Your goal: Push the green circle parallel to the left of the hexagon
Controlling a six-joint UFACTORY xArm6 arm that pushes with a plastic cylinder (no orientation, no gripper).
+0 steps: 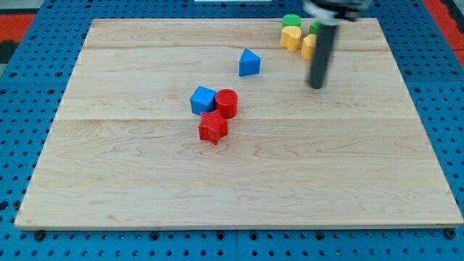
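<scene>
**Risk of scattering the top-right cluster**

Camera view: our rod has no jaws to open or close. My tip [316, 85] is moving below the cluster at the view's top right, where the green circle [291, 21] touches a yellow block [291, 38]. Pushing there could drag neighbours along.

Count: two blue, two red, two yellow blocks; a second green piece is partly hidden. We cannot identify the hexagon.
</scene>
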